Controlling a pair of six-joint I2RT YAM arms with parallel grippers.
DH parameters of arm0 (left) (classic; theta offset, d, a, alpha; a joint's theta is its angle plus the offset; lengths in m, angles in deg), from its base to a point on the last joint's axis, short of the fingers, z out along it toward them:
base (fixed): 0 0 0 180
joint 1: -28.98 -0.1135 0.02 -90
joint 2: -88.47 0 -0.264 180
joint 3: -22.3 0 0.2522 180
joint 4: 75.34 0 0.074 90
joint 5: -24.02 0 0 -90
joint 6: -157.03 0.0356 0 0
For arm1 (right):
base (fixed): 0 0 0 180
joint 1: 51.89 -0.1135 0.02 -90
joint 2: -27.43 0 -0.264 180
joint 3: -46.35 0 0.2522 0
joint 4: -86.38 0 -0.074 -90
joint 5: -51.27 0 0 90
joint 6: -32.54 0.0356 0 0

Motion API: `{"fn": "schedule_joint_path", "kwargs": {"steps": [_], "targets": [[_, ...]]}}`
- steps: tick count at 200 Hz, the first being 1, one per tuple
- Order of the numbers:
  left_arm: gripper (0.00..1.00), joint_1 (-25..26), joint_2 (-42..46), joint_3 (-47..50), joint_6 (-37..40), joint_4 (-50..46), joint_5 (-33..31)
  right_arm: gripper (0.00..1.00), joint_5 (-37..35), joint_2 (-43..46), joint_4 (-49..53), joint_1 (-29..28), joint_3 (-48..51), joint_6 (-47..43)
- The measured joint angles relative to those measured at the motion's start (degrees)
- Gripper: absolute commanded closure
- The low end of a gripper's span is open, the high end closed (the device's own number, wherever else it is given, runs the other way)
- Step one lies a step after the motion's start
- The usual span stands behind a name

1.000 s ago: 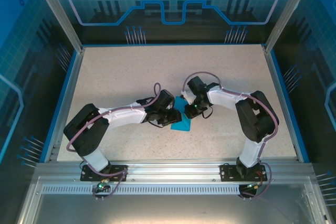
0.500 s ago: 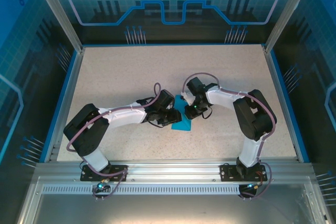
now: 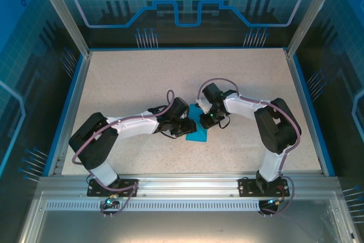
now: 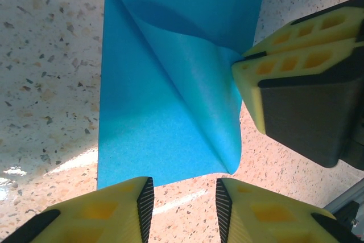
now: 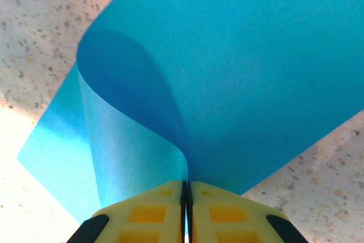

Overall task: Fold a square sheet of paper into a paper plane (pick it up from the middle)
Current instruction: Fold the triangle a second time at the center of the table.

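Speckled table (image 3: 125, 83), near its middle: the left gripper (image 4: 183, 197) hangs released at the sheet's (image 4: 159, 129) near edge. One side of the sheet curls up. The right gripper (image 5: 186, 189) is clenched on that curl, a pinch its wrist view shows; from above, the sheet is a blue patch between both grippers.

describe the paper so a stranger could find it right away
Find the speckled table, then where the left gripper and right gripper meet. The blue sheet of paper lies there, one edge curled up and pinched in the right gripper; nothing else on the tabletop is bright blue.
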Motion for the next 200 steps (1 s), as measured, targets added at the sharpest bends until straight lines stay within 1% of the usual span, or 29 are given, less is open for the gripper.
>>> {"fn": "schedule_joint_path", "kwargs": {"steps": [176, 200], "targets": [[0.63, 0.0, 0.0, 0.0, 0.0, 0.0, 0.0, 0.88, -1.4, -1.0, 0.0, 0.0, 0.0, 0.0], [0.67, 0.0, 0.0, 0.0, 0.0, 0.0, 0.0, 0.88, -1.6, -1.0, 0.0, 0.0, 0.0, 0.0]]}}
